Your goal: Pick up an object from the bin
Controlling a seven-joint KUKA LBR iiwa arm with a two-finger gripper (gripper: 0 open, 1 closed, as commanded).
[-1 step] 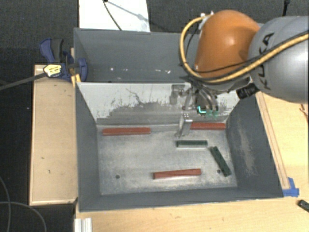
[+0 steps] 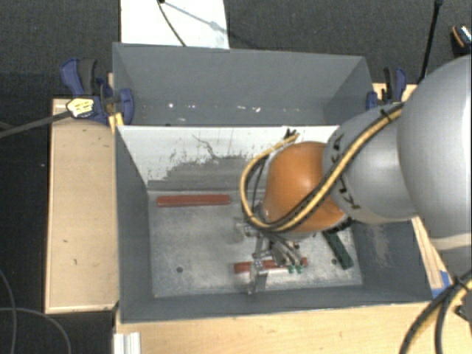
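Note:
My gripper point(image 2: 258, 265) hangs low over the front middle of the bin floor, below the arm's orange cover. Right under it lies a short red stick point(image 2: 245, 268); the gripper's metal parts cross the stick's middle and hide it. A dark green, flat, oblong piece point(image 2: 340, 248) lies to the right of the gripper, partly beneath the arm. A reddish-brown bar point(image 2: 193, 200) lies flat near the back left of the floor, well apart from the gripper.
The arm and its cables cover the bin's right half. The sloping grey walls close in on all sides, and the left part of the floor holds just the reddish-brown bar.

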